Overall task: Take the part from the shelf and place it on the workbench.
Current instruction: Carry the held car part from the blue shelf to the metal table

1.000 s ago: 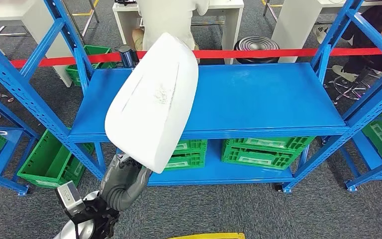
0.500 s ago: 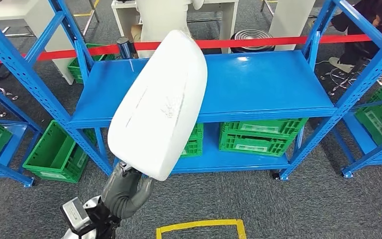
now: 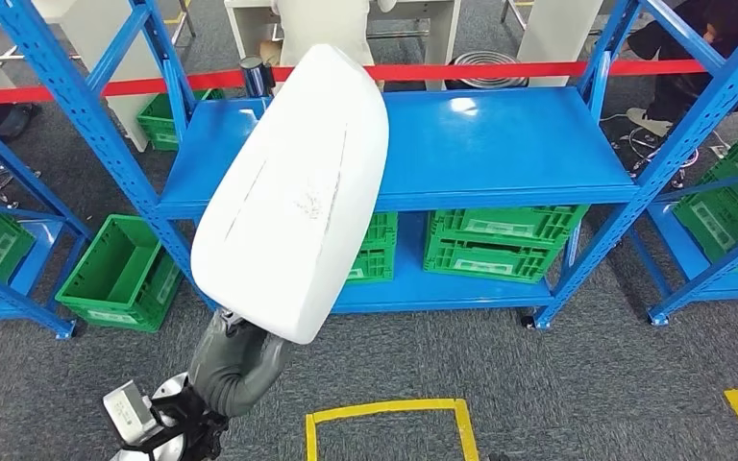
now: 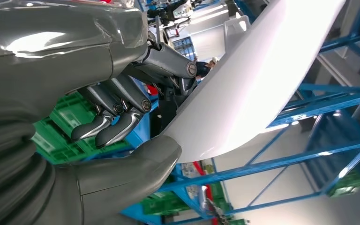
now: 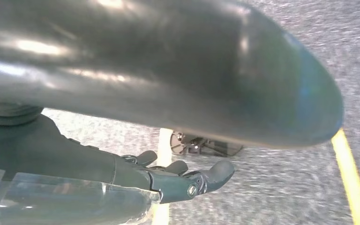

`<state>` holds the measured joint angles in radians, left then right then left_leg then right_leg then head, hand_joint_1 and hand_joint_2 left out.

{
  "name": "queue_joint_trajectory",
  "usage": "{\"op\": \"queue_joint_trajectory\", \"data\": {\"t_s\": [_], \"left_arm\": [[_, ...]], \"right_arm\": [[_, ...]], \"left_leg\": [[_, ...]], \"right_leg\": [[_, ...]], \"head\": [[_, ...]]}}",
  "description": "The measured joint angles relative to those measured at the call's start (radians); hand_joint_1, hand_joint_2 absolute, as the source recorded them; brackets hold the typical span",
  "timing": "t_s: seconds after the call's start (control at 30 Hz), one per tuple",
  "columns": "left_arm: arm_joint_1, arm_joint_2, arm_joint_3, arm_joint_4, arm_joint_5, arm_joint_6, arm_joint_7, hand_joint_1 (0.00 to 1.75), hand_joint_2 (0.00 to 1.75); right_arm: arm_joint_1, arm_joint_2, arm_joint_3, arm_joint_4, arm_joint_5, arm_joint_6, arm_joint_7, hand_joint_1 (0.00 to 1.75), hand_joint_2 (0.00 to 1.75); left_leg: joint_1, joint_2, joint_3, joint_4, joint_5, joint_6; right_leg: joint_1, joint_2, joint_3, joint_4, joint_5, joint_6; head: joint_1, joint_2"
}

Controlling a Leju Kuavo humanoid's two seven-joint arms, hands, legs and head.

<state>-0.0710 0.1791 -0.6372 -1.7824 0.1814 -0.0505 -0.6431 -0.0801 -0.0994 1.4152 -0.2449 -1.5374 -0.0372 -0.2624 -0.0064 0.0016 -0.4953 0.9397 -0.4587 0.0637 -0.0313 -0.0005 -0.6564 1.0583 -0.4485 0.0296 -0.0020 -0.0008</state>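
Blue shelf (image 3: pixel 500 144), grey carpet (image 3: pixel 557 384), yellow tape (image 3: pixel 384 415)

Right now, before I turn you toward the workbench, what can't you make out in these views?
- Left robot hand: in the head view the white part hides the fingers.
- Shelf: the part covers its left portion in the head view.
- Part's outline: cut off by the frame edge in the left wrist view.
- Right robot hand: a dark blurred body part covers much of the right wrist view.
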Motion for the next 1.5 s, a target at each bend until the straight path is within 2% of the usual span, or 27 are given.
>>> {"op": "queue_joint_trajectory", "data": {"t_s": [0.07, 0.1, 0.17, 0.23, 0.27, 0.33, 0.43, 0.5, 0.57, 0.6, 0.63, 0.67, 0.73, 0.8, 0.87, 0.93, 0.97, 1.0, 1.07, 1.1, 1.17, 1.23, 1.27, 1.3, 1.37, 1.43, 1.5], "left_arm": [[-0.002, -0.013, -0.002, 0.009, 0.005, -0.004, -0.004, 1.75, 1.75], [-0.001, -0.019, -0.002, 0.013, 0.008, -0.006, -0.006, 1.75, 1.75], [-0.001, -0.027, -0.003, 0.022, 0.017, -0.008, -0.010, 1.75, 1.75], [-0.001, -0.033, -0.003, 0.030, 0.027, -0.009, -0.018, 1.75, 1.75], [-0.002, -0.035, -0.003, 0.033, 0.029, -0.009, -0.022, 1.75, 1.75], [-0.002, -0.037, -0.004, 0.036, 0.030, -0.008, -0.028, 1.75, 1.75], [-0.001, -0.037, -0.006, 0.044, 0.031, -0.008, -0.030, 1.75, 1.75], [0.000, -0.036, -0.007, 0.048, 0.030, -0.008, -0.031, 1.75, 1.75], [-0.001, -0.036, -0.008, 0.052, 0.030, -0.007, -0.030, 1.75, 1.75], [-0.001, -0.035, -0.009, 0.055, 0.030, -0.006, -0.029, 1.75, 1.75], [-0.001, -0.035, -0.010, 0.058, 0.030, -0.005, -0.028, 1.75, 1.75], [-0.001, -0.035, -0.012, 0.061, 0.031, -0.004, -0.027, 1.75, 1.75], [-0.003, -0.034, -0.015, 0.064, 0.031, -0.002, -0.026, 1.75, 1.75], [-0.009, -0.034, -0.016, 0.064, 0.031, 0.003, -0.025, 1.75, 1.75], [-0.015, -0.034, -0.016, 0.064, 0.039, 0.017, -0.017, 1.75, 1.75], [-0.018, -0.034, -0.016, 0.064, 0.051, 0.032, -0.002, 1.75, 1.75], [-0.021, -0.034, -0.016, 0.063, 0.054, 0.038, 0.005, 1.75, 1.75], [-0.023, -0.034, -0.016, 0.062, 0.054, 0.045, 0.013, 1.75, 1.75], [-0.027, -0.035, -0.017, 0.062, 0.051, 0.053, 0.027, 1.75, 1.75], [-0.027, -0.035, -0.018, 0.062, 0.049, 0.055, 0.032, 1.75, 1.75], [-0.027, -0.034, -0.019, 0.064, 0.047, 0.056, 0.037, 1.75, 1.75], [-0.027, -0.033, -0.020, 0.066, 0.047, 0.056, 0.038, 1.75, 1.75], [-0.027, -0.032, -0.021, 0.067, 0.047, 0.056, 0.039, 1.75, 1.75], [-0.027, -0.031, -0.021, 0.067, 0.047, 0.056, 0.039, 1.75, 1.75], [-0.027, -0.029, -0.023, 0.067, 0.046, 0.056, 0.039, 1.75, 1.75], [-0.026, -0.025, -0.026, 0.067, 0.046, 0.056, 0.039, 1.75, 1.75], [-0.026, -0.022, -0.030, 0.068, 0.046, 0.054, 0.038, 1.75, 1.75]], "right_arm": [[-0.001, -0.004, 0.000, 0.011, 0.002, 0.000, 0.001, 0.00, 0.00], [-0.001, -0.007, 0.000, 0.017, 0.002, 0.000, 0.000, 0.00, 0.00], [-0.001, -0.015, -0.001, 0.028, 0.001, -0.002, -0.004, 0.00, 0.00], [-0.003, -0.023, -0.004, 0.037, 0.000, -0.004, -0.013, 0.00, 0.00], [-0.004, -0.027, -0.005, 0.041, 0.000, -0.004, -0.016, 0.00, 0.00], [-0.007, -0.031, -0.007, 0.046, 0.000, -0.004, -0.021, 0.00, 0.00], [0.000, -0.031, -0.007, 0.052, -0.001, -0.004, -0.023, 0.00, 0.00], [0.004, -0.029, -0.007, 0.054, -0.001, -0.004, -0.023, 0.00, 0.00], [0.005, -0.029, -0.008, 0.055, -0.004, -0.002, -0.023, 0.00, 0.00], [0.006, -0.029, -0.008, 0.055, -0.006, -0.001, -0.023, 0.00, 0.00], [0.008, -0.028, -0.009, 0.055, -0.008, 0.000, -0.023, 0.00, 0.00], [0.010, -0.028, -0.009, 0.055, -0.010, 0.001, -0.023, 0.00, 0.00], [0.011, -0.025, -0.009, 0.055, -0.011, 0.001, -0.023, 0.00, 0.00], [0.010, -0.020, -0.011, 0.054, -0.013, 0.003, -0.023, 0.00, 0.00], [0.007, -0.015, -0.014, 0.053, -0.013, 0.006, -0.023, 0.00, 0.00], [0.001, -0.012, -0.017, 0.051, -0.008, 0.010, -0.023, 0.00, 0.00], [-0.002, -0.012, -0.017, 0.051, -0.003, 0.013, -0.023, 0.00, 0.00], [-0.006, -0.012, -0.017, 0.050, 0.002, 0.015, -0.023, 0.00, 0.00], [-0.016, -0.015, -0.017, 0.049, 0.010, 0.018, -0.021, 0.00, 0.00], [-0.019, -0.017, -0.018, 0.048, 0.013, 0.018, -0.019, 0.00, 0.00], [-0.022, -0.020, -0.020, 0.048, 0.014, 0.019, -0.011, 0.00, 0.00], [-0.021, -0.021, -0.024, 0.048, 0.012, 0.019, -0.002, 0.00, 0.00], [-0.022, -0.021, -0.026, 0.048, 0.012, 0.019, 0.000, 0.00, 0.00], [-0.023, -0.020, -0.027, 0.048, 0.011, 0.019, 0.001, 0.00, 0.00], [-0.022, -0.017, -0.029, 0.047, 0.011, 0.020, 0.003, 0.00, 0.00], [-0.017, -0.016, -0.031, 0.047, 0.010, 0.021, 0.006, 0.00, 0.00], [-0.014, -0.014, -0.033, 0.047, 0.006, 0.022, 0.008, 0.00, 0.00]], "left_leg": [[-0.002, 0.002, -0.031, 0.000, 0.027, 0.003], [-0.003, 0.003, -0.048, 0.002, 0.039, 0.001], [-0.003, 0.005, -0.087, 0.012, 0.064, -0.003], [-0.001, 0.007, -0.128, 0.033, 0.081, -0.012], [-0.002, 0.008, -0.146, 0.047, 0.087, -0.017], [-0.003, 0.011, -0.169, 0.066, 0.099, -0.029], [0.002, 0.010, -0.181, 0.071, 0.114, -0.043], [0.008, 0.006, -0.196, 0.117, 0.052, -0.057], [0.013, 0.003, -0.223, 0.238, -0.058, -0.071], [0.015, 0.003, -0.232, 0.304, -0.093, -0.075], [0.016, 0.003, -0.231, 0.348, -0.104, -0.076], [0.016, 0.002, -0.212, 0.358, -0.093, -0.073], [0.013, 0.000, -0.120, 0.266, -0.048, -0.056], [0.005, -0.003, -0.010, 0.113, -0.051, -0.034], [-0.006, -0.003, 0.033, 0.039, -0.068, -0.022], [-0.012, 0.000, 0.029, 0.018, -0.042, -0.010], [-0.012, 0.002, 0.025, 0.003, -0.023, -0.002], [-0.009, 0.004, 0.017, -0.011, -0.003, 0.006], [-0.006, 0.005, -0.010, -0.020, 0.030, 0.012], [-0.006, 0.006, -0.028, -0.018, 0.043, 0.011], [-0.004, 0.006, -0.064, -0.010, 0.065, 0.003], [0.001, 0.006, -0.104, 0.011, 0.081, -0.009], [0.002, 0.007, -0.125, 0.026, 0.085, -0.015], [0.002, 0.007, -0.144, 0.042, 0.089, -0.021], [0.000, 0.008, -0.169, 0.064, 0.100, -0.030], [0.003, 0.008, -0.179, 0.068, 0.112, -0.037], [0.008, 0.006, -0.193, 0.099, 0.072, -0.048]], "right_leg": [[0.001, 0.000, -0.033, 0.115, -0.088, -0.012], [0.000, 0.000, -0.042, 0.174, -0.110, -0.008], [-0.002, 0.000, -0.022, 0.219, -0.092, 0.017], [-0.006, 0.000, 0.060, 0.133, -0.055, 0.038], [-0.004, 0.000, 0.113, 0.060, -0.061, 0.038], [0.002, 0.002, 0.170, -0.038, -0.093, 0.023], [0.003, 0.000, 0.161, -0.053, -0.087, -0.005], [-0.002, -0.003, 0.142, -0.054, -0.064, -0.020], [0.000, -0.004, 0.118, -0.053, -0.040, -0.026], [0.002, -0.004, 0.104, -0.052, -0.028, -0.026], [0.004, -0.004, 0.090, -0.051, -0.017, -0.025], [0.006, -0.004, 0.077, -0.050, -0.007, -0.024], [0.010, -0.003, 0.055, -0.051, 0.013, -0.023], [0.011, -0.002, 0.044, -0.052, 0.030, -0.016], [0.004, -0.002, 0.040, -0.058, 0.049, -0.001], [-0.001, -0.002, 0.037, -0.067, 0.063, 0.012], [0.000, -0.001, 0.028, -0.058, 0.052, 0.010], [0.003, -0.001, 0.014, -0.032, 0.024, 0.005], [0.005, 0.000, -0.026, 0.079, -0.063, -0.009], [0.004, 0.000, -0.042, 0.144, -0.095, -0.009], [0.000, 0.000, -0.039, 0.217, -0.103, 0.011], [-0.007, -0.001, 0.032, 0.151, -0.062, 0.041], [-0.010, -0.001, 0.084, 0.082, -0.056, 0.050], [-0.011, 0.000, 0.126, 0.018, -0.060, 0.050], [-0.006, 0.003, 0.159, -0.047, -0.083, 0.038], [-0.004, 0.002, 0.145, -0.046, -0.076, 0.020], [-0.006, -0.001, 0.128, -0.045, -0.059, -0.001]], "head": [[0.003, 0.000], [0.004, 0.000], [0.004, 0.000], [0.004, 0.000], [0.004, 0.000], [0.003, 0.000], [0.003, 0.000], [0.002, 0.000], [0.000, 0.000], [0.000, 0.000], [0.000, 0.000], [0.000, 0.000], [0.000, 0.000], [0.001, 0.000], [0.000, 0.000], [-0.002, 0.000], [-0.002, 0.000], [0.000, 0.000], [0.002, 0.000], [0.004, 0.000], [0.004, 0.000], [0.004, 0.000], [0.005, 0.000], [0.006, 0.000], [0.005, 0.000], [0.003, 0.000], [0.002, 0.000]]}}
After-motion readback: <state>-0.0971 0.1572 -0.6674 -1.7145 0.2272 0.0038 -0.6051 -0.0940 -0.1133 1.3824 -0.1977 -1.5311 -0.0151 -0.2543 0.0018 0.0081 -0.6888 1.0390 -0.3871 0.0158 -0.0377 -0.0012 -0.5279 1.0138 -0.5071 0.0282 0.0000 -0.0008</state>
